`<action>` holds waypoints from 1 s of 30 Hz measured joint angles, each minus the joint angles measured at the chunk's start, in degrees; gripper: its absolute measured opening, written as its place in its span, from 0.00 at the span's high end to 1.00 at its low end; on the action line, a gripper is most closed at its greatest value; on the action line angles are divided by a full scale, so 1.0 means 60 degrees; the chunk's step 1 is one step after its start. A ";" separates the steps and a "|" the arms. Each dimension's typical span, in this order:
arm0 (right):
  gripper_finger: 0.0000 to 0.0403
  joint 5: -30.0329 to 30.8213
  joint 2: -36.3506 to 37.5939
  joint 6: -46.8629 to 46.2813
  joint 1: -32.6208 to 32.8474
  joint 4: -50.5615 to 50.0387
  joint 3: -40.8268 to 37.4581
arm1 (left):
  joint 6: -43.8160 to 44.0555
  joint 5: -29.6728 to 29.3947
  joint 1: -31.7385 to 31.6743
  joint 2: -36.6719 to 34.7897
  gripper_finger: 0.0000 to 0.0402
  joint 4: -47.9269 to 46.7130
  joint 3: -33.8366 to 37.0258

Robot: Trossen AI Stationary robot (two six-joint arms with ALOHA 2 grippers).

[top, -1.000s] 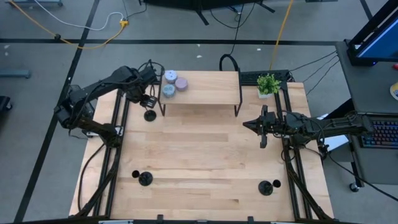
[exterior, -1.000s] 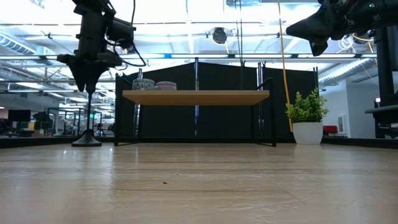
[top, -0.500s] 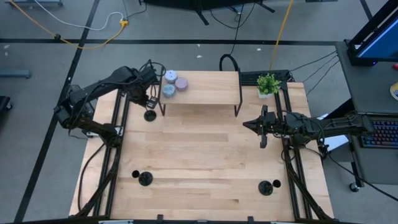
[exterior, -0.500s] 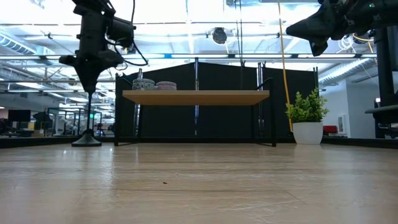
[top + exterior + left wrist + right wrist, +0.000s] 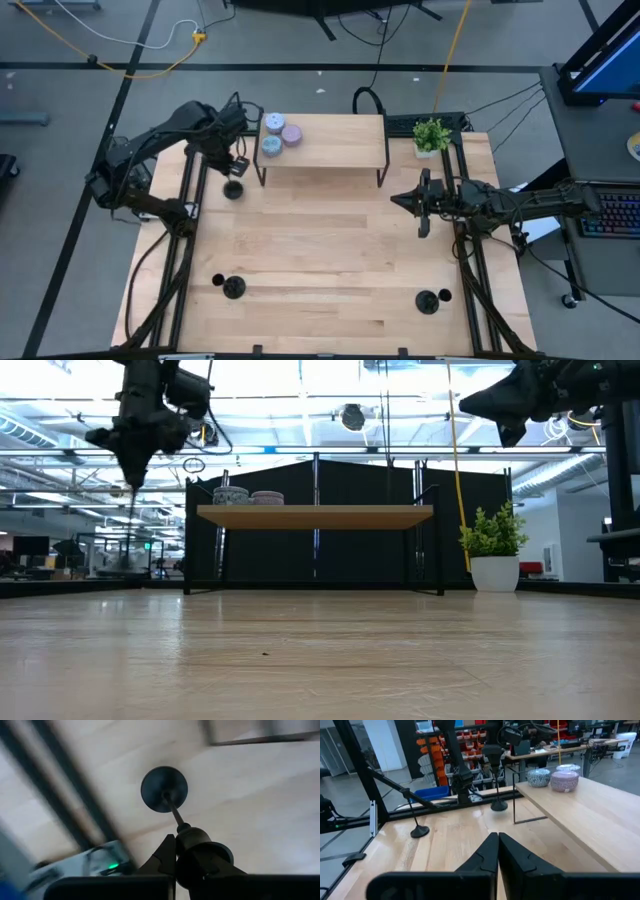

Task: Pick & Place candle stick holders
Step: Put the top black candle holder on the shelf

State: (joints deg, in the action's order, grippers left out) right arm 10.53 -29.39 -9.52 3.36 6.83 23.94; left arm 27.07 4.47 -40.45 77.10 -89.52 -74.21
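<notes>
The left arm reaches from the left edge toward the upper left of the high view, its elbow bent, and its wrist points down. The left gripper (image 5: 232, 168) is closed on the top of a candle stick holder (image 5: 164, 790); in the left wrist view the two dark fingers (image 5: 167, 855) press together around the small cup. In the low view this gripper (image 5: 131, 465) hangs at the upper left. The right arm stretches in from the right edge, held level, and the right gripper (image 5: 397, 201) has its fingers (image 5: 490, 851) pressed together, holding nothing.
</notes>
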 joint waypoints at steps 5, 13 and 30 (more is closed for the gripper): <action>0.99 0.0353 -0.0138 0.0979 0.0000 0.0808 -0.0004 | 0.0114 0.1452 0.0402 -0.0163 0.97 -0.0154 -0.0018; 0.99 0.0487 -0.0939 0.1284 0.0000 0.2292 -0.0004 | 0.1070 0.2785 0.2122 -0.0173 0.97 0.0330 -0.0026; 1.00 -0.1524 -0.4825 -0.0740 -0.0521 0.3254 0.1254 | 0.4247 0.3670 0.4742 0.0036 0.97 0.7321 -0.0062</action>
State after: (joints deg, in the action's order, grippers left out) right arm 1.38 -58.34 -13.96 0.23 26.35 31.47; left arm 52.55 26.49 -12.00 77.32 -45.59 -74.59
